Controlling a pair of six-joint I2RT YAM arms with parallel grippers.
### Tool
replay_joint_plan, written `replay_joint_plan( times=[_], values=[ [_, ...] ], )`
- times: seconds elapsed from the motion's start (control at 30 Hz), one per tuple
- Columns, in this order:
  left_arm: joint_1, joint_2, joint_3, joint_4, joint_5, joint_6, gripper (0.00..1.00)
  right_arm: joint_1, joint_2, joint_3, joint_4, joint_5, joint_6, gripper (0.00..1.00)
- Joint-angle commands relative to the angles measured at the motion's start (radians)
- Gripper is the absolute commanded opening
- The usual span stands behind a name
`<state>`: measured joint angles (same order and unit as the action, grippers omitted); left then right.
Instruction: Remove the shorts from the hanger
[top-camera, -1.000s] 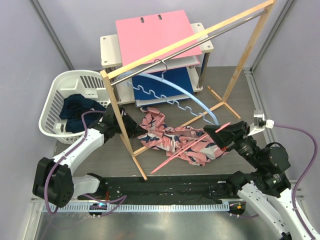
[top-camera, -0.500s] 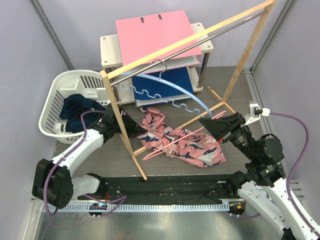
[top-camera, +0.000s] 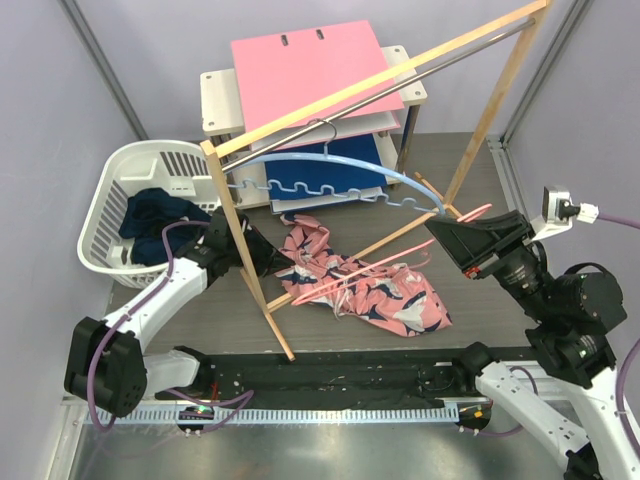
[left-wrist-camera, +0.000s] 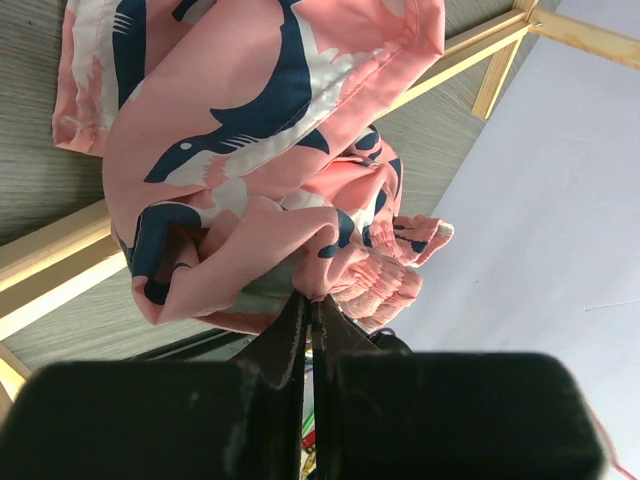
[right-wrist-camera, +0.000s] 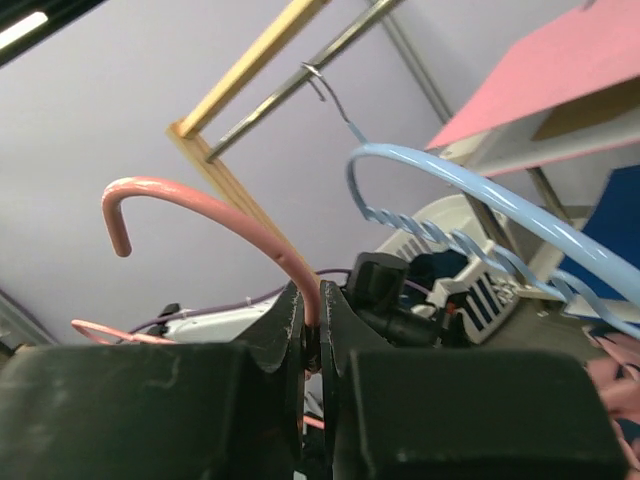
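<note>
A wooden rack spans the top view from lower left to upper right. A blue hanger hangs from its rail, bare. At the left a white basket holds the navy shorts, well apart from the right arm.

The pink shorts lie crumpled on the table at the centre of the frame, draped over the rack's foot bar. The pink hanger slants across them. Its hook is raised at centre right and its long axis runs down and left into the cloth, where its lower end seems to be caught, though the folds hide just how.

The right gripper is closed tight on the hanger's neck just under the hook, as its wrist view shows. The left gripper is closed on a fold at the shorts' left end.

So the cloth lies down and left of the right gripper, along the hanger's own line, and the left arm is the nearer to it. Freeing the shorts probably means drawing the hanger up and right along that axis while the left pinch anchors the cloth.
</note>
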<state>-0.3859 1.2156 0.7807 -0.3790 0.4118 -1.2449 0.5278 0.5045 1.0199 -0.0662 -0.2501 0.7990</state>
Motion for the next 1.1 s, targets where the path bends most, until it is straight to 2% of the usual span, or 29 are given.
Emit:
replay_joint_plan(
  times=[0.0, 0.1, 0.3, 0.43, 0.5, 0.6, 0.73, 0.8, 0.93, 1.07],
  values=[
    [-0.001, -0.019, 0.0, 0.002, 0.007, 0.021, 0.0, -0.002, -0.067, 0.023, -0.248, 0.11, -0.104, 0.01],
    [-0.001, -0.025, -0.012, 0.005, 0.002, 0.018, 0.0, -0.002, -0.086, 0.034, -0.36, 0.176, -0.13, 0.01],
    [-0.001, -0.019, -0.008, 0.008, 0.005, 0.013, 0.0, -0.002, 0.029, 0.141, -0.432, 0.123, -0.228, 0.01],
    [-0.001, -0.022, -0.001, 0.006, -0.002, 0.009, 0.0, -0.003, 0.086, 0.255, -0.52, 0.225, -0.279, 0.01],
    [-0.001, -0.027, -0.003, 0.005, -0.004, 0.007, 0.0, -0.002, 0.12, 0.287, -0.567, 0.219, -0.326, 0.01],
    [-0.001, -0.028, -0.008, 0.006, -0.01, 0.005, 0.0, -0.002, 0.121, 0.258, -0.601, 0.201, -0.377, 0.01],
    [-0.001, -0.024, -0.009, 0.015, -0.01, -0.001, 0.0, -0.003, 0.072, 0.166, -0.61, 0.342, -0.325, 0.01],
    [-0.001, -0.021, -0.006, 0.017, -0.01, -0.002, 0.0, -0.002, 0.08, 0.141, -0.671, 0.415, -0.269, 0.01],
    [-0.002, -0.019, -0.001, 0.015, -0.007, -0.005, 0.0, -0.002, 0.126, 0.106, -0.705, 0.619, -0.204, 0.01],
    [-0.001, -0.022, 0.002, 0.006, -0.004, -0.005, 0.0, -0.002, 0.239, 0.138, -0.704, 0.707, -0.195, 0.01]
  ],
)
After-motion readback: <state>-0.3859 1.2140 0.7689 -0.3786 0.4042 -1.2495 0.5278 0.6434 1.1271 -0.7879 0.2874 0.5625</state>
